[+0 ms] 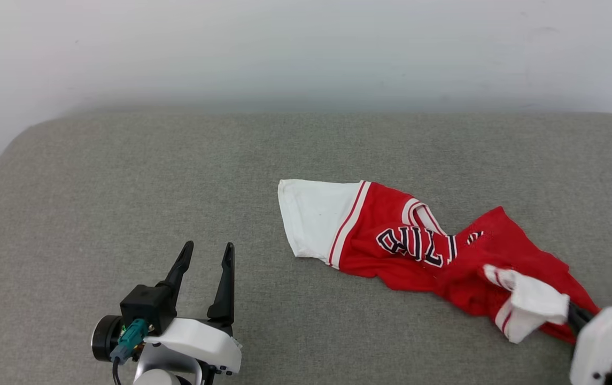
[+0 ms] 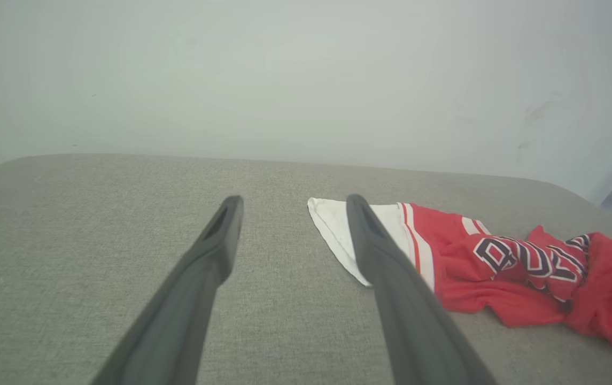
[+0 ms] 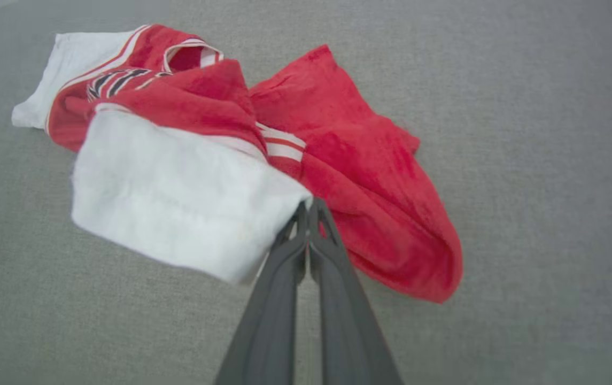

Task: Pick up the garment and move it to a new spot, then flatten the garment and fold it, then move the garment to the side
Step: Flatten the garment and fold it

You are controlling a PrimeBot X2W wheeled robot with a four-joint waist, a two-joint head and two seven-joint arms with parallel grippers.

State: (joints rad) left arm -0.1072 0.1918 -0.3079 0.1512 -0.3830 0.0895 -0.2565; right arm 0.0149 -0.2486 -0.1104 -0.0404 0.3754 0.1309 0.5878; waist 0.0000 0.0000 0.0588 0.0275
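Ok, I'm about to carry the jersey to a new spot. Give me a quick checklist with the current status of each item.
1. Right gripper shut on the garment: ok, it pinches the white sleeve.
2. Grip secure: cannot tell, only the sleeve's corner sits at the fingertips.
3. Left gripper open and apart from the garment: ok.
4. Garment flat: not ok, it lies crumpled and twisted.
5. Room on the grey surface toward the left gripper: ok.

Grey fabric cushion (image 1: 124,176) with rounded corners; plain white wall (image 1: 284,48) behind.
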